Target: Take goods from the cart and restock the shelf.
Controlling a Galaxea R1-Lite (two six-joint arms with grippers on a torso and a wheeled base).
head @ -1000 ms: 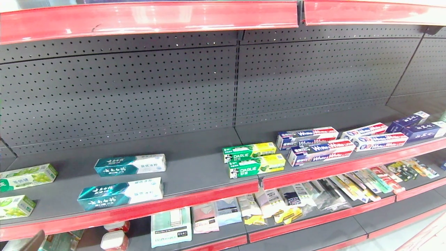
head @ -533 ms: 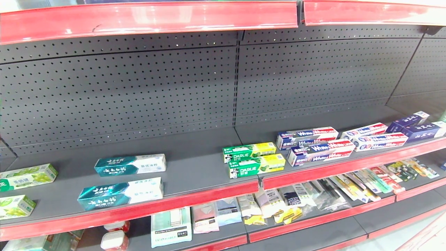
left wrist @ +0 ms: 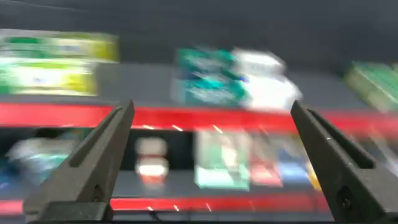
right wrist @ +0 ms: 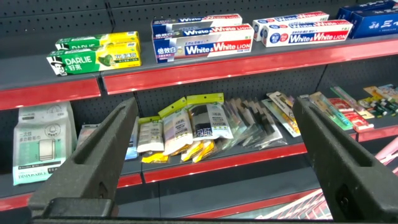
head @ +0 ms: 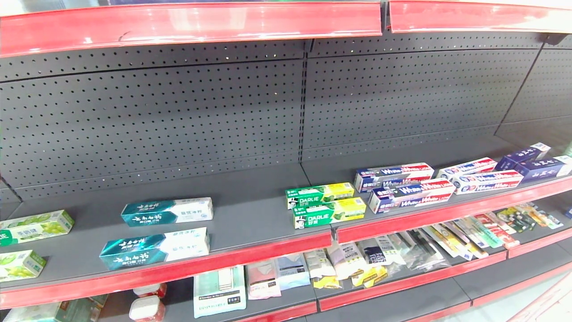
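Note:
The grey shelf (head: 250, 210) carries toothpaste boxes in pairs: teal-and-white ones (head: 166, 211), green-and-yellow ones (head: 329, 212), and white, red and blue ones (head: 411, 194). My left gripper (left wrist: 211, 106) is open and holds nothing. It faces the shelf's red front edge (left wrist: 199, 117), with a teal box (left wrist: 230, 78) above that edge. My right gripper (right wrist: 214, 99) is also open and holds nothing. It hangs in front of the lower shelf's packets (right wrist: 193, 121), below the green-and-yellow boxes (right wrist: 96, 53).
Light green boxes (head: 35, 227) lie at the shelf's far left and dark blue boxes (head: 543, 167) at its far right. Much bare shelf floor lies behind and between the pairs. The shelf below holds pouches (head: 219, 290), toothbrush packs (head: 473, 232) and jars (head: 146, 308).
A dark object at the head view's lower left corner one second ago has dropped out of sight. The boxes on the shelf have not moved.

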